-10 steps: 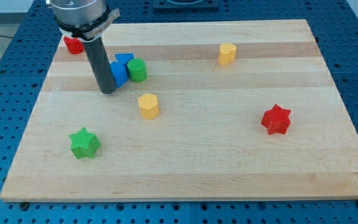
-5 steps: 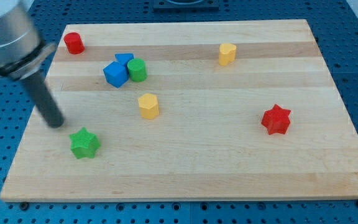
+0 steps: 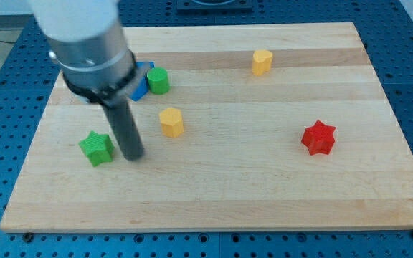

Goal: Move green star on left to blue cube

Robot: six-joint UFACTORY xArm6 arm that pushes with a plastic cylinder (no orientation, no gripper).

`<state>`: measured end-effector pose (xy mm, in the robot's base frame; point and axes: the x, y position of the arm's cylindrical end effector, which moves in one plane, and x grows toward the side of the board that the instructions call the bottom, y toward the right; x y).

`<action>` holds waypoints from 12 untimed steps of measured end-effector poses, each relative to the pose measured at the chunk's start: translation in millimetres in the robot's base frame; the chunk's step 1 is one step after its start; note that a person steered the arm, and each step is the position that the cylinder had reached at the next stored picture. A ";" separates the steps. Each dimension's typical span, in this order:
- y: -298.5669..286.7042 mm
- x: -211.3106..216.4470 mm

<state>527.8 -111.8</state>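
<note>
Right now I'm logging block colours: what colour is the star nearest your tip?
Green: the green star, just left of my tip in the camera view.

My tip [image 3: 134, 155] has crossed from the view's upper left of the green star [image 3: 96, 148] to a position just beside its right side. The green star has shifted slightly toward the view's upper left. My arm now hides the red block and most of the blue cube [image 3: 143, 84].
</note>
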 end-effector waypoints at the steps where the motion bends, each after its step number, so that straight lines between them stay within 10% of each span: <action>1: 3.8 25.2; 9: -130.5 -58.1; 12: -9.8 -57.6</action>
<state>470.3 -121.6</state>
